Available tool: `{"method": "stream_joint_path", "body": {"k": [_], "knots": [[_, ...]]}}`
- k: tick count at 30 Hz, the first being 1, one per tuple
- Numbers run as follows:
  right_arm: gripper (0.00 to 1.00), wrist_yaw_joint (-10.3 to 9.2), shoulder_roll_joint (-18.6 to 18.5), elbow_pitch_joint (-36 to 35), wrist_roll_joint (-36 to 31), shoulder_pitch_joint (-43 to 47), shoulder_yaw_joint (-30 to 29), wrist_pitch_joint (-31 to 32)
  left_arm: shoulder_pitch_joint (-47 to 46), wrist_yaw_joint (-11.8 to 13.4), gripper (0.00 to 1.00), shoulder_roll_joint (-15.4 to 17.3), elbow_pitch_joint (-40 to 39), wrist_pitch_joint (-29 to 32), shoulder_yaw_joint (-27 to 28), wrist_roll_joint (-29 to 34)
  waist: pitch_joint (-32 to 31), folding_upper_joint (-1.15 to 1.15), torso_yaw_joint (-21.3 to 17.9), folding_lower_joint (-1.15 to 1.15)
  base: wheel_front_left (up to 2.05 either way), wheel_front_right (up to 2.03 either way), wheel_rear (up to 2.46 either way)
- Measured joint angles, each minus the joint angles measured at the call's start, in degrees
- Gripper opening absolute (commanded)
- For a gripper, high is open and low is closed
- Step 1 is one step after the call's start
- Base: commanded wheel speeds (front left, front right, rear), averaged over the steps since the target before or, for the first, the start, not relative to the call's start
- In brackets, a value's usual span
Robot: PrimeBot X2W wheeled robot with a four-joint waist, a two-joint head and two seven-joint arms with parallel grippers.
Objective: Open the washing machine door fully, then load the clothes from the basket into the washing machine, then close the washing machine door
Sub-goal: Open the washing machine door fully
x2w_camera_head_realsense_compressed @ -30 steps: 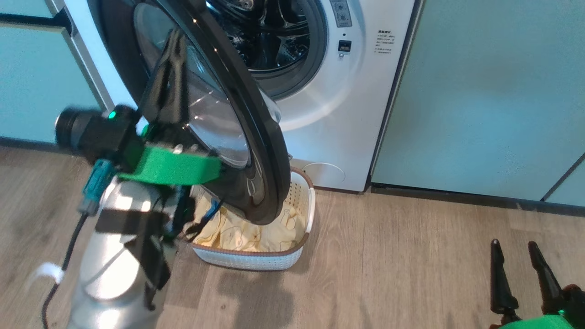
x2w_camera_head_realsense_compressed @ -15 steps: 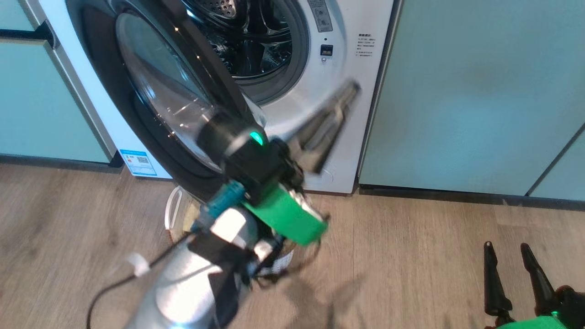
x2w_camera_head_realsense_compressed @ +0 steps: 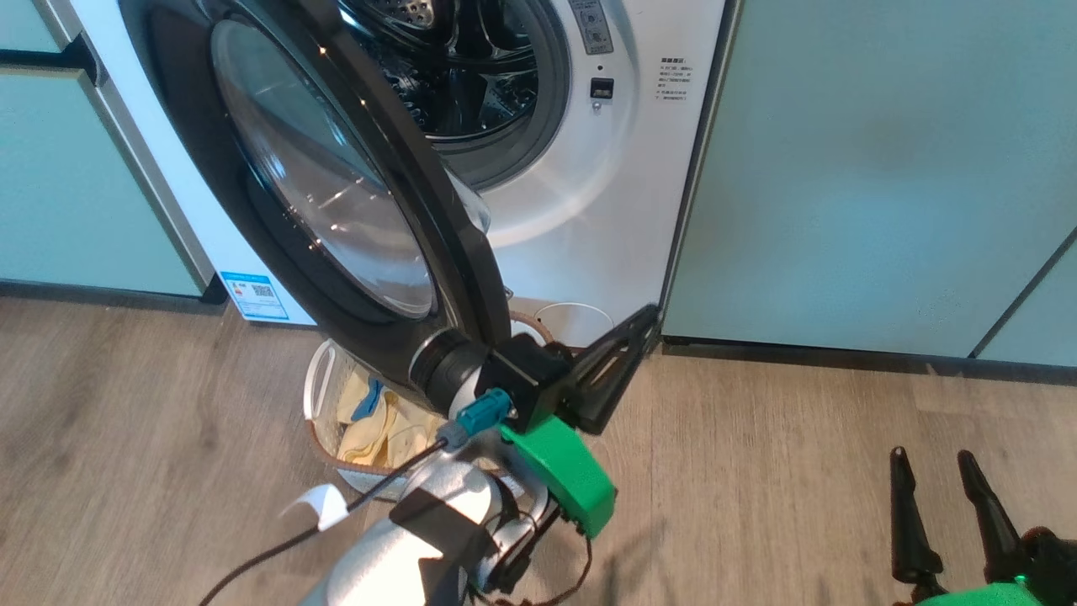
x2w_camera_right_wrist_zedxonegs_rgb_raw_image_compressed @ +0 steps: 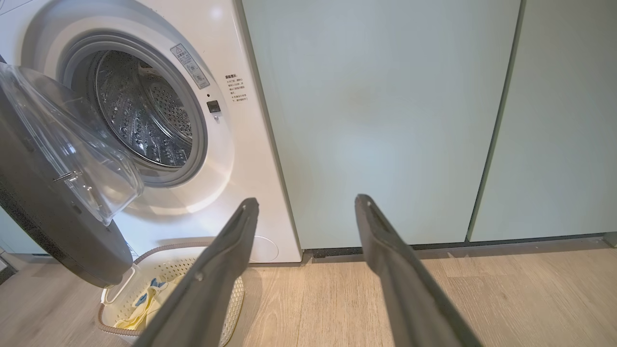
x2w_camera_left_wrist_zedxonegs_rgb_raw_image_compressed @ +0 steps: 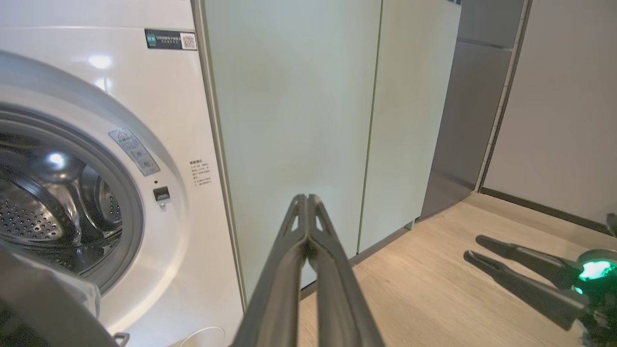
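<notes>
**Half-open door (x2w_camera_head_realsense_compressed: 328, 202) overhangs basket (x2w_camera_head_realsense_compressed: 315, 383)**

The machine (x2w_camera_head_realsense_compressed: 589, 219) stands between green cabinets (x2w_camera_head_realsense_compressed: 883, 168). The clothes (x2w_camera_head_realsense_compressed: 379, 425) lie in the basket on the floor, partly hidden by the door and the left forearm (x2w_camera_head_realsense_compressed: 395, 547). The left gripper (x2w_camera_head_realsense_compressed: 646, 316) is shut and empty, just past the basket. The right gripper (x2w_camera_head_realsense_compressed: 930, 459) is spread wide and empty. Half a second ago the left gripper pointed higher, across the machine front.
</notes>
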Motion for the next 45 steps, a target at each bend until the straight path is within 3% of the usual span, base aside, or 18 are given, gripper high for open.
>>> {"method": "stream_joint_path", "body": {"k": [14, 23, 45], "knots": [[1.00, 0.00, 0.0, 0.5, 0.0, 0.0, 0.6, 0.0, -0.4, 2.3, 0.00, 0.1, 12.3, 0.0, 0.4, -1.3, 0.0, 0.00, -0.7, 0.00, 0.00, 0.00, 0.00], [1.00, 0.00, 0.0, 1.1, 0.1, -0.1, 0.7, 0.0, -5.5, 3.8, 0.00, 0.5, 22.0, -2.3, 4.2, -2.4, 0.1, 0.00, -2.0, 0.00, 0.00, 0.00, 0.00], [1.00, 0.00, 0.0, 1.8, 0.6, -0.2, 0.6, 0.0, -8.0, 4.3, 0.00, 0.5, 30.8, -5.6, 5.9, -5.0, 0.2, 0.00, -2.9, 0.00, 0.00, 0.00, 0.00]]}}
